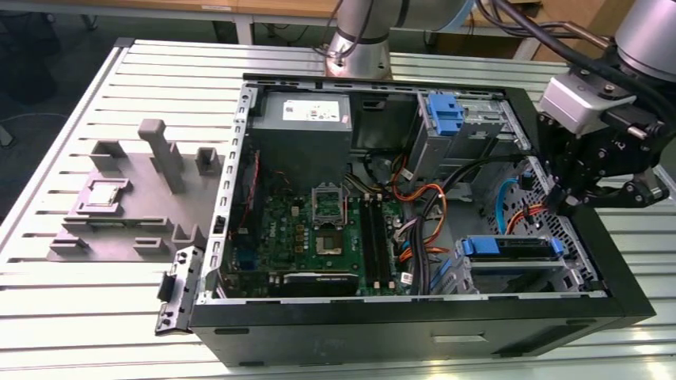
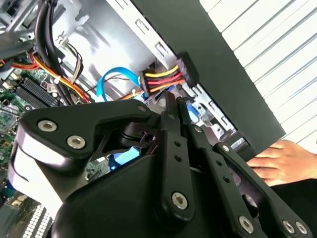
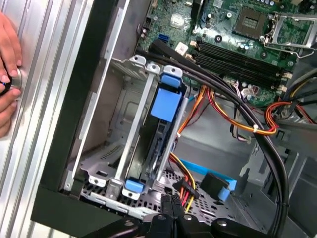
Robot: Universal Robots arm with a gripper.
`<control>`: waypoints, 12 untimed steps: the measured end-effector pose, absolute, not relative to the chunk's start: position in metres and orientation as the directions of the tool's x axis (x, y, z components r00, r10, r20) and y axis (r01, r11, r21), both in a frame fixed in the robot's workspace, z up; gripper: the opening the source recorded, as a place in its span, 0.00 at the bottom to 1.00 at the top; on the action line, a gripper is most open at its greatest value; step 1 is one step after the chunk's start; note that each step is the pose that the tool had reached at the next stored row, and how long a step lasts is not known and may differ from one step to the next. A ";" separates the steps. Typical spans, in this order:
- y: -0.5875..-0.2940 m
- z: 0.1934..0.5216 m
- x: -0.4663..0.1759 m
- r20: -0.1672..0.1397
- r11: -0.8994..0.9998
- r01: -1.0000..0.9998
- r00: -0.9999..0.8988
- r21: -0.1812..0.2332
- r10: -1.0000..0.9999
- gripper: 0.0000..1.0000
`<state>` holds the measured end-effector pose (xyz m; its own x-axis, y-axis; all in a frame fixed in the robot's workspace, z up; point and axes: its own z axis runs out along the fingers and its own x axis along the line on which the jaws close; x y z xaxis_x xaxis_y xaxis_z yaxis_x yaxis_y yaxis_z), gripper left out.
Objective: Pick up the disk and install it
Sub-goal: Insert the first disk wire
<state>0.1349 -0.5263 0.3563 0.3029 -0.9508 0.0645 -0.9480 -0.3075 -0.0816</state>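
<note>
Slatted table point(image 1: 95, 103), open case point(image 1: 401, 332): hand point(image 3: 171, 199) closed, empty, near disk point(image 3: 166, 105)

Matt black hand point(image 2: 174, 101), bare metal around.
Worktop point(image 1: 85, 95): brushed metal slats; case point(image 1: 423, 336) matt black outside, dull grey sheet inside; bracket point(image 3: 166, 103) near the hand smooth blue plastic.

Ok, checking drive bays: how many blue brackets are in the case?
2: an upright bracket near the power supply, a second bracket in the bay near the gripper. Others may be hidden.
</note>
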 end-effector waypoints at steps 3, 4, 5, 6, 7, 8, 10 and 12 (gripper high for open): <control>-0.522 0.356 0.138 0.067 -0.308 -0.948 0.303 -0.081 -0.951 0.17; -0.521 0.356 0.139 0.068 -0.308 -0.948 0.303 -0.081 -0.951 0.17; -0.520 0.356 0.141 0.068 -0.308 -0.948 0.303 -0.081 -0.951 0.18; -0.520 0.356 0.141 0.068 -0.308 -0.948 0.303 -0.080 -0.950 0.18; -0.520 0.356 0.141 0.068 -0.310 -0.947 0.306 -0.080 -0.950 0.18; -0.520 0.356 0.141 0.068 -0.314 -0.946 0.309 -0.080 -0.949 0.25; -0.520 0.356 0.142 0.068 -0.326 -0.942 0.321 -0.080 -0.945 0.25; -0.520 0.356 0.142 0.068 -0.334 -0.939 0.329 -0.081 -0.942 0.25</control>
<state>0.1417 -0.5197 0.3563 0.3294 -0.9417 0.0681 -0.9390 -0.3343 -0.0810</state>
